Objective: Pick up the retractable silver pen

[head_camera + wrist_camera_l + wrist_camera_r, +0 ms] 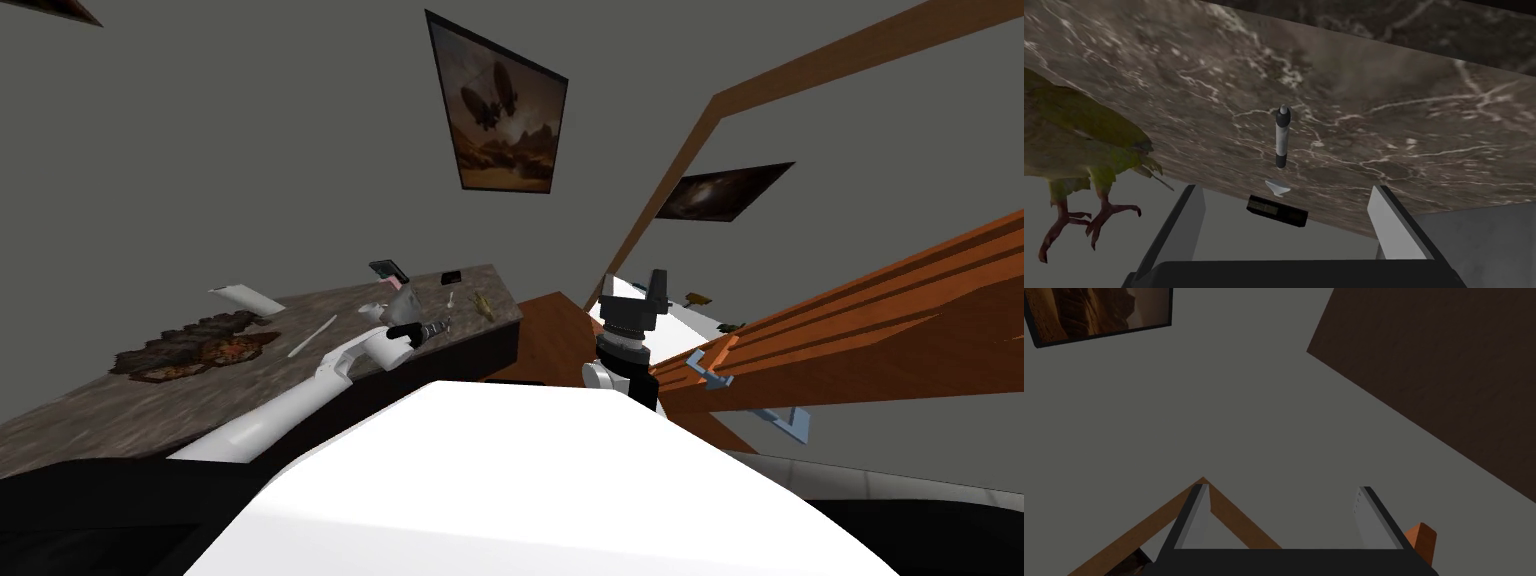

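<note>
The silver pen, with dark ends, lies flat on the brown marbled counter. It also shows as a small pale stick on the counter's far right part. My left gripper hovers over the counter, open, and the pen lies ahead of the gap between its fingers, untouched. In the head view the left gripper sits just short of the pen. My right gripper is raised beside the chest; its fingers stand open with nothing between them.
A green bird figure lies tipped over close beside the pen. A small white cone and a black box lie between the pen and the wall-side edge. A white stick, a white tube and a dark heap lie further left.
</note>
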Robot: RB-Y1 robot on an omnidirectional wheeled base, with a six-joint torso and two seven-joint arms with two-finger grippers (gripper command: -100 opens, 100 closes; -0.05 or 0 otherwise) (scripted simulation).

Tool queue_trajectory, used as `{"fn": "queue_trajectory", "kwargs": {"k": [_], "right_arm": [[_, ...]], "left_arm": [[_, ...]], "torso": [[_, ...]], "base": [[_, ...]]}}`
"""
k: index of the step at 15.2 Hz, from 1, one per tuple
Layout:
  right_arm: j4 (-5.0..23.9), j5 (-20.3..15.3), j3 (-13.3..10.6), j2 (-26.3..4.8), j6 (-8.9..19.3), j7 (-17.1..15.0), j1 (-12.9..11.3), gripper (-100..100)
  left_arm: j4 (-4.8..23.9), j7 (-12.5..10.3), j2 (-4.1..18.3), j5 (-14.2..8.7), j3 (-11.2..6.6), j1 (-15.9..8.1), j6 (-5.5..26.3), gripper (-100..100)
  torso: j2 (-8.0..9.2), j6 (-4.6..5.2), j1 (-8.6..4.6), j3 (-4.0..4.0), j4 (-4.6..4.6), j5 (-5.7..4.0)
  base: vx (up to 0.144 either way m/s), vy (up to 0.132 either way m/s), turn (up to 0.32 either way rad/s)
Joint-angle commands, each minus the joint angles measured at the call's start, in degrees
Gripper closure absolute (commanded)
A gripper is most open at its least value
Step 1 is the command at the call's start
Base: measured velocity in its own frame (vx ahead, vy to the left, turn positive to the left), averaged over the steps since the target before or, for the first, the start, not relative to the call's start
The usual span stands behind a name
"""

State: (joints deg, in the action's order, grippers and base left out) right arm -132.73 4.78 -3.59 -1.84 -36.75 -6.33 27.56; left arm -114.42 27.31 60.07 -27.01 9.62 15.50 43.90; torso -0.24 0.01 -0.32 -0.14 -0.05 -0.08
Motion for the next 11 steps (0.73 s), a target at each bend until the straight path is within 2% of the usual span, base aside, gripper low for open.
{"fn": "queue_trajectory", "kwargs": {"k": [1,2,3,4,5,6,7,8,9,10,11], "right_arm": [[0.0,0.0,0.0,0.0,0.0,0.0,0.0,0],[0.0,0.0,0.0,0.0,0.0,0.0,0.0,0],[0.0,0.0,0.0,0.0,0.0,0.0,0.0,0],[0.0,0.0,0.0,0.0,0.0,0.0,0.0,0],[0.0,0.0,0.0,0.0,0.0,0.0,0.0,0],[0.0,0.0,0.0,0.0,0.0,0.0,0.0,0],[0.0,0.0,0.0,0.0,0.0,0.0,0.0,0],[0.0,0.0,0.0,0.0,0.0,0.0,0.0,0],[0.0,0.0,0.0,0.0,0.0,0.0,0.0,0],[0.0,0.0,0.0,0.0,0.0,0.0,0.0,0],[0.0,0.0,0.0,0.0,0.0,0.0,0.0,0]], "left_arm": [[0.3,0.55,0.93,-0.74,0.29,-0.45,2.83,-100],[0.3,0.55,0.93,-0.74,0.29,-0.45,2.83,-100],[0.87,1.19,2.13,-1.77,0.58,-0.89,4.87,-100],[0.87,1.19,2.13,-1.77,0.58,-0.89,4.98,-100],[1.41,1.8,3.24,-2.74,0.85,-1.3,6.92,-100],[1.41,1.8,3.24,-2.74,0.85,-1.3,7.02,-100],[1.91,2.36,4.26,-3.65,1.11,-1.68,8.9,-100],[1.91,2.36,4.26,-3.65,1.11,-1.68,8.92,-100],[2.37,2.89,5.2,-4.5,1.34,-2.04,10.67,-100],[2.37,2.89,5.2,-4.5,1.34,-2.04,10.67,-100],[2.79,3.36,6.04,-5.26,1.56,-2.36,12.27,-100]], "torso": [[0.0,0.0,0.0,0.0,0.0,0.0],[0.01,-0.01,0.03,0.0,0.0,0.0],[0.06,-0.02,0.07,0.03,0.01,0.02],[0.07,0.0,0.08,0.04,0.02,0.02],[0.09,-0.01,0.08,0.05,0.02,0.02],[0.09,-0.01,0.05,0.05,0.02,0.01],[0.08,-0.01,0.05,0.05,0.02,0.01],[0.07,0.0,0.04,0.04,0.02,0.01],[0.08,-0.01,0.05,0.04,0.02,0.01],[0.09,-0.01,0.05,0.05,0.02,0.01],[0.1,-0.02,0.06,0.05,0.02,0.02]], "base": [[0.064,-0.048,-0.068],[0.044,-0.031,-0.026],[0.044,-0.039,-0.055],[0.043,-0.042,-0.068],[0.053,-0.053,-0.085],[0.055,-0.048,-0.066],[0.055,-0.049,-0.085],[0.05,-0.046,-0.069],[0.048,-0.046,-0.074],[0.046,-0.04,-0.053],[0.047,-0.037,-0.054]]}}
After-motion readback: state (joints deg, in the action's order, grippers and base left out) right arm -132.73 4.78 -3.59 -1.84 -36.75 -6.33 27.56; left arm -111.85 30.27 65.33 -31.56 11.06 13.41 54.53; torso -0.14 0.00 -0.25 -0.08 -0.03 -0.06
